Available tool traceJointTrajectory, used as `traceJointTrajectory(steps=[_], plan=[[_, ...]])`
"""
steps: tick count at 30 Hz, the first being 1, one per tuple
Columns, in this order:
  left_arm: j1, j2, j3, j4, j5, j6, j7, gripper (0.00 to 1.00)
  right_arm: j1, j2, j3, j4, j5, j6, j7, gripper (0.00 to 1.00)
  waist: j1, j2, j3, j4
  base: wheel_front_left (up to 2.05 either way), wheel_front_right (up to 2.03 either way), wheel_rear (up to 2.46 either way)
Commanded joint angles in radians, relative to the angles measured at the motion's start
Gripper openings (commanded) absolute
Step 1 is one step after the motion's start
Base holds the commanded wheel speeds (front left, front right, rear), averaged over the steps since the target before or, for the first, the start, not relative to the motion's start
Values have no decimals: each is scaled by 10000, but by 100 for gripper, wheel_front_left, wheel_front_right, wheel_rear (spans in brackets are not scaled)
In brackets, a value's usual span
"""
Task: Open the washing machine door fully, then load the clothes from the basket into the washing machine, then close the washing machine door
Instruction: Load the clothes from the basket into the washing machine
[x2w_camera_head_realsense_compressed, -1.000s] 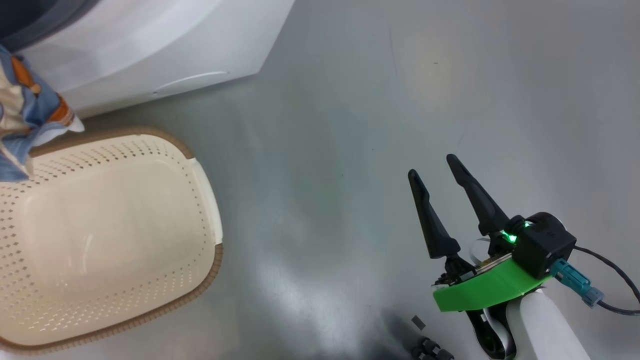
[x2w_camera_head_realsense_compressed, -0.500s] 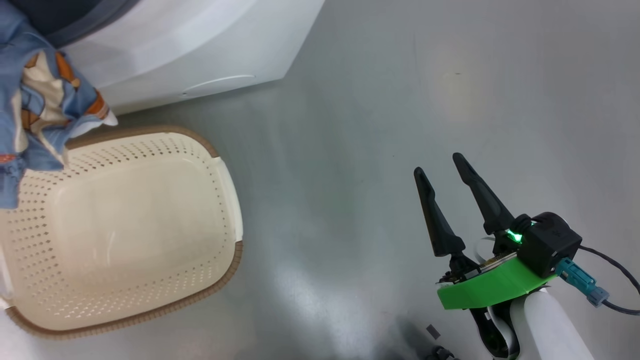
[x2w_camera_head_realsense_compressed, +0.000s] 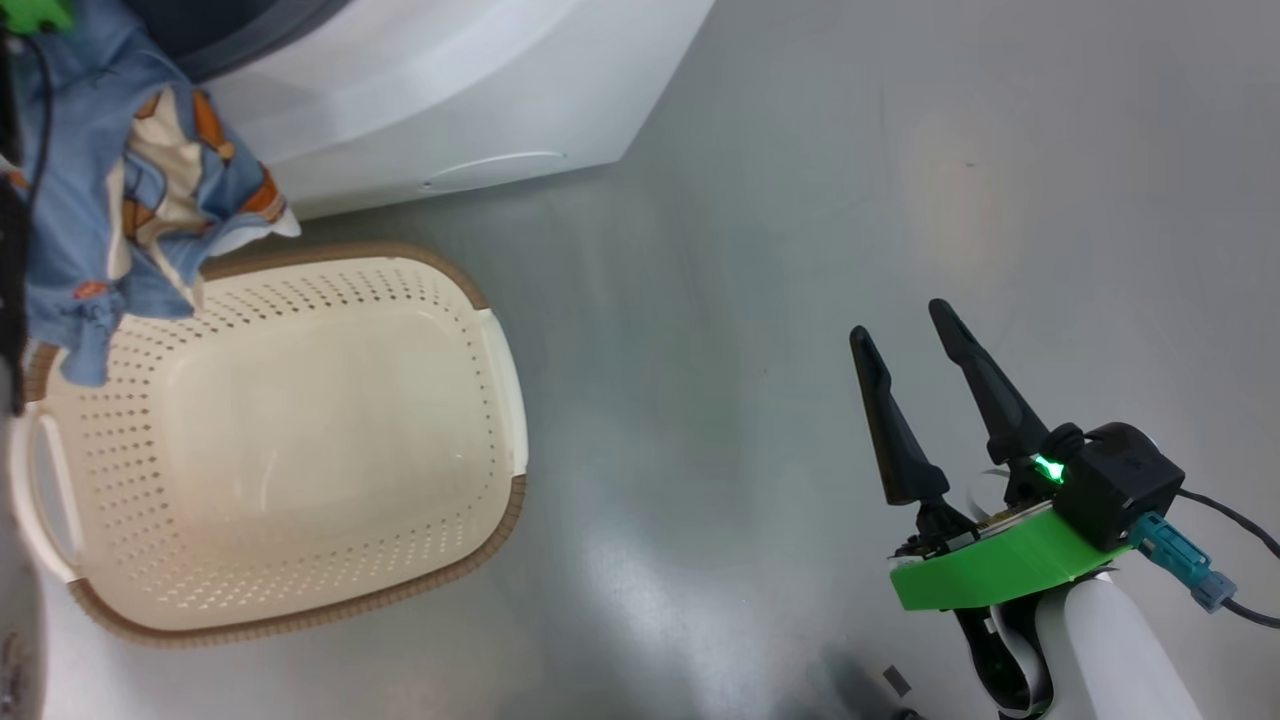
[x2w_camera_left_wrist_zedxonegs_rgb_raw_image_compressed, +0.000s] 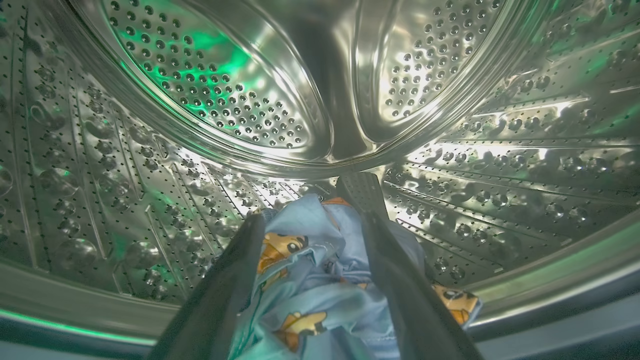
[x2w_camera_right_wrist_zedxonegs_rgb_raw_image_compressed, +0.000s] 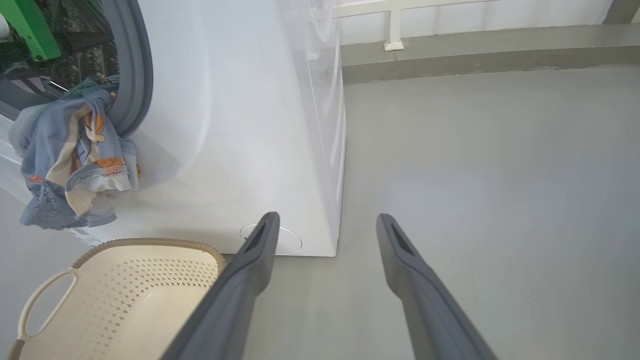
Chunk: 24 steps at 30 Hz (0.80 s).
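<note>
Clothes: the blue printed bundle (x2w_camera_head_realsense_compressed: 120, 200) is being left draped over the lip of the washing machine (x2w_camera_head_realsense_compressed: 450, 90) opening, at eleven o'clock in the head view. One end is lying inside the drum (x2w_camera_left_wrist_zedxonegs_rgb_raw_image_compressed: 210, 75). The rest is hanging down the white front, above the basket (x2w_camera_head_realsense_compressed: 300, 252).
Left gripper (x2w_camera_left_wrist_zedxonegs_rgb_raw_image_compressed: 306, 202): it is being held inside the steel drum, jaws spread wide. Fabric is being bunched between the fingers at six o'clock in the left wrist view.
Right gripper (x2w_camera_head_realsense_compressed: 900, 320): it is being held above the grey floor (x2w_camera_head_realsense_compressed: 800, 200) at four o'clock in the head view, jaws standing wide apart.
Basket: it is being shown on the floor at eight o'clock in the head view, just before the machine, with its smooth cream bottom in full sight.
Gasket (x2w_camera_right_wrist_zedxonegs_rgb_raw_image_compressed: 135, 75): the grey ring is being crossed by the cloth at ten o'clock in the right wrist view.
</note>
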Motion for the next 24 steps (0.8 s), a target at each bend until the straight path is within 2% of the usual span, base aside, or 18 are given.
traceJointTrajectory(steps=[1,13,24], plan=[[221,319,22,-330,-87,-30,-120,100,222,-7,133,-249,-113,16,-48,100,0,-1,-89,121,0,0,0],[1738,-245,13,-1719,-476,-323,-376,100,376,-106,-273,-300,-271,16,-48,100,0,-1,-574,795,0,0,0],[4306,-451,163,-4438,-876,-475,-401,100,697,-296,-666,-376,-327,16,-48,100,0,-1,-1195,1454,0,0,0]])
